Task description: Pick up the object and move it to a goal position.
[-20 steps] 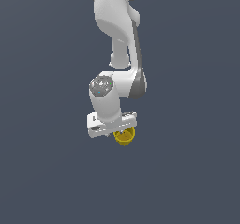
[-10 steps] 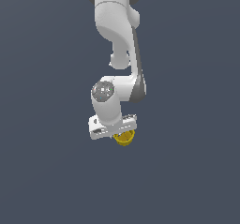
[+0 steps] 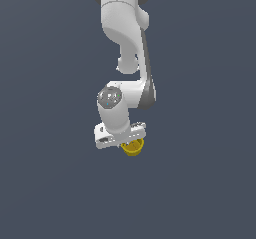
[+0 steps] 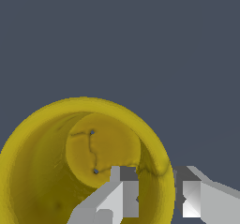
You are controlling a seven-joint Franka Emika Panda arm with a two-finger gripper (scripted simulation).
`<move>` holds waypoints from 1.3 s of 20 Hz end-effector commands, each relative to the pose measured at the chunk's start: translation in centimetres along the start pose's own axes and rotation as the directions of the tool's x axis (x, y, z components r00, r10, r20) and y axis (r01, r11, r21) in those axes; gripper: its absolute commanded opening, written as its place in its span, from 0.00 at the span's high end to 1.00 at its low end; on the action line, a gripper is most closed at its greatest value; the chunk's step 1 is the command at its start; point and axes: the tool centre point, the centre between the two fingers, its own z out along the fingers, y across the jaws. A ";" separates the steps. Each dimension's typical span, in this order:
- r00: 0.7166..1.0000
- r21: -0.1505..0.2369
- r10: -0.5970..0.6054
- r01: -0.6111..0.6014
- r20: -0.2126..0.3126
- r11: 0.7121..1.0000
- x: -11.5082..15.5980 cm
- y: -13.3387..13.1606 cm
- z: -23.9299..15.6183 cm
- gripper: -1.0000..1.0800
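The small yellow cup hangs just under the white hand in the exterior view, near the picture's middle. In the wrist view the cup fills the lower left of the frame, and I look down into its open mouth at the round base. My gripper is shut on the cup's rim wall. One finger is inside the cup and the other finger is outside it. In the exterior view the gripper is mostly hidden behind the hand.
Only a plain dark grey-blue ground shows around the arm in both views. No other object, container or goal marker is in view.
The arm's wrist joint has dropped a little and the links above it have shifted slightly. The hand and the yellow cup stay almost where they were, still gripped.
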 end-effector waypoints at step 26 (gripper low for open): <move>0.921 -0.069 -0.218 0.207 -0.322 0.976 7.0 0.9 -34.6 1.00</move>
